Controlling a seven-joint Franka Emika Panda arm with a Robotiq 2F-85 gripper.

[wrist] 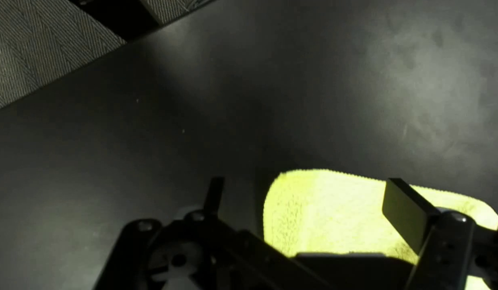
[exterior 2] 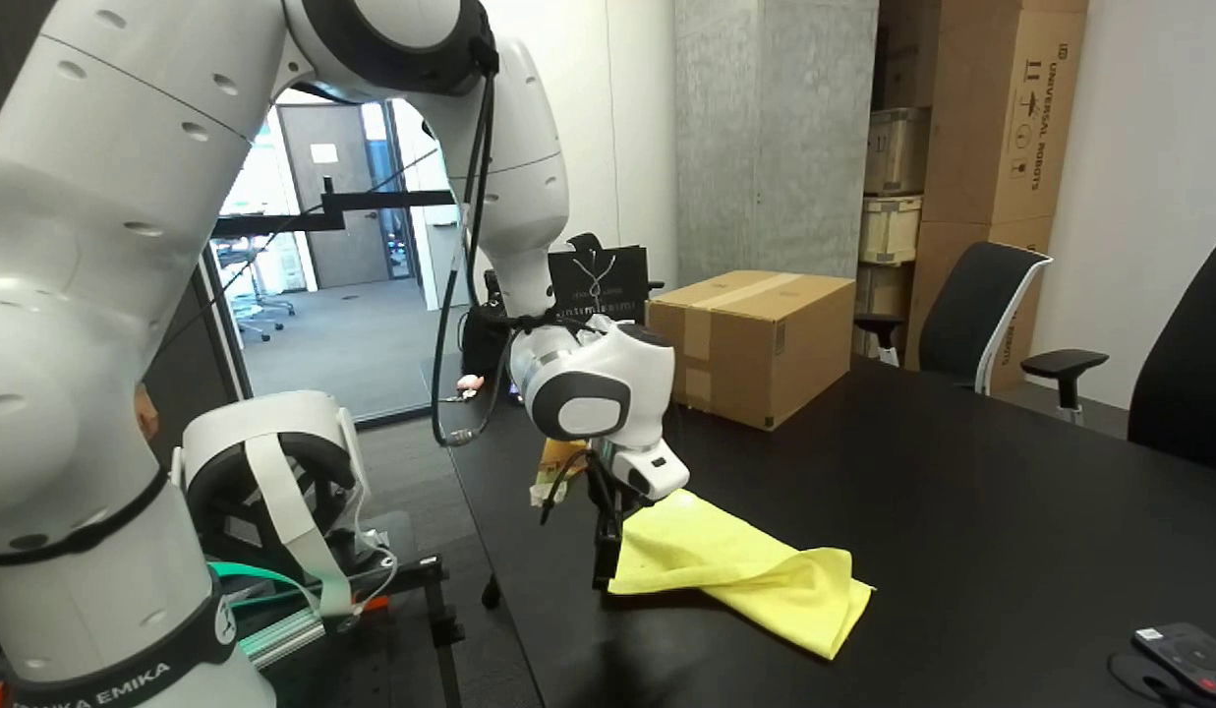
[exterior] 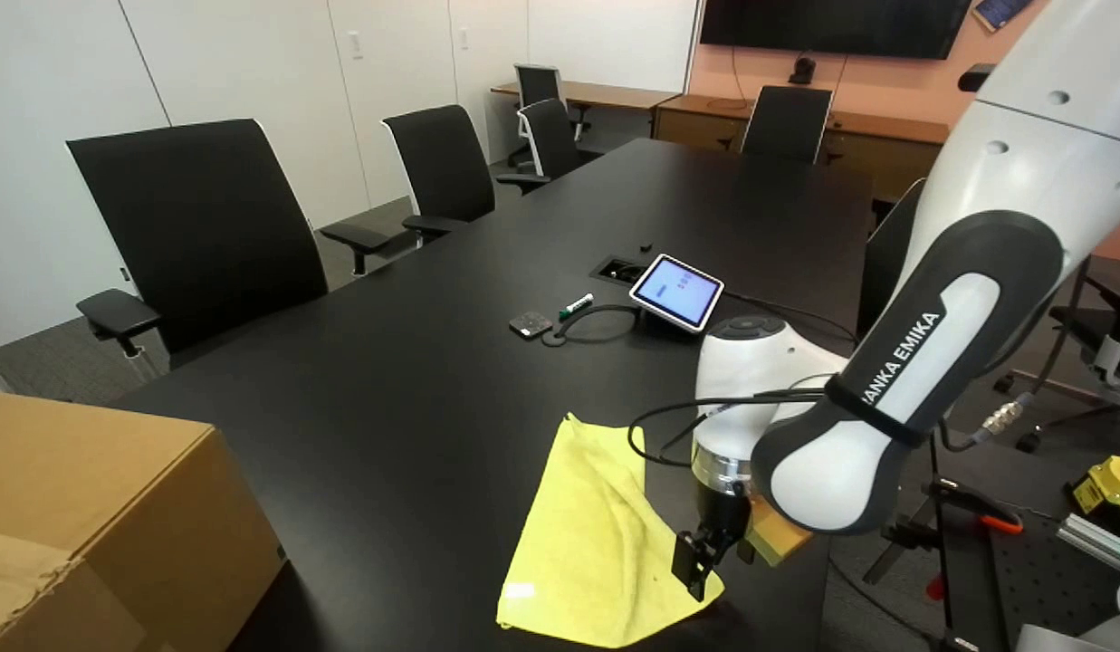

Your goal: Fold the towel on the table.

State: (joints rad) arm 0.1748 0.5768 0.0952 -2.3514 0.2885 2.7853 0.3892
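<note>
The towel (exterior: 587, 534) is a pale yellow-green cloth lying on the glossy black table (exterior: 415, 426), with a raised crease along its length. In an exterior view, its end (exterior 2: 814, 600) on the side away from the gripper is rumpled and overlaps itself. My gripper (exterior: 721, 563) is low at one corner of the towel, fingers pointing down. In the wrist view the gripper (wrist: 307, 197) is open, with a wide gap. The rounded towel corner (wrist: 329, 209) shows between the fingers; one finger stands over the cloth, the other beside it over bare table. Contact cannot be told.
A cardboard box (exterior: 134, 525) stands on the table, also in an exterior view (exterior 2: 765, 344). A tablet (exterior: 677, 292), marker (exterior: 576, 304) and dark square (exterior: 530, 324) lie farther along. A remote-like device (exterior 2: 1197, 657) lies near a corner. A yellow-orange object (exterior 2: 560, 464) is behind the gripper.
</note>
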